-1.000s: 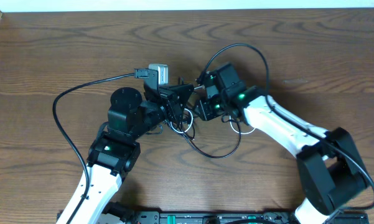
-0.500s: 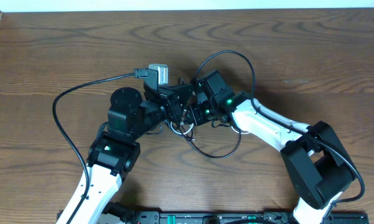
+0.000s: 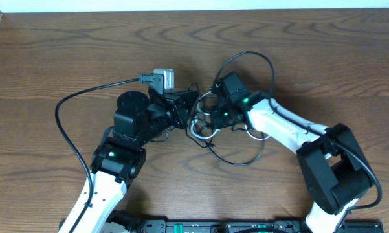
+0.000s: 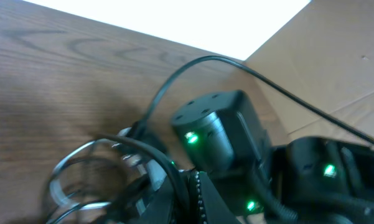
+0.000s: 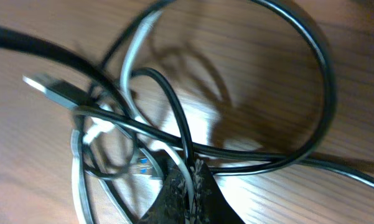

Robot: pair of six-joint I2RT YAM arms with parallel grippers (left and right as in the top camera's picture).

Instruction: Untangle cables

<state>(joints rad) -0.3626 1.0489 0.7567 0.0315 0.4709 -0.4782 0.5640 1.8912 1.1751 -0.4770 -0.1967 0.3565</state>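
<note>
Both meet mid-tabletop (image 3: 323, 52): right gripper (image 5: 188, 182) pinched tight on the cables (image 5: 187, 146), left gripper (image 4: 195, 186) clenched too, can't tell on what.

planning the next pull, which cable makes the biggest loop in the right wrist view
The outer black cable: it sweeps wide round the top and right; the inner black cable and the white cable loop tightly.
</note>
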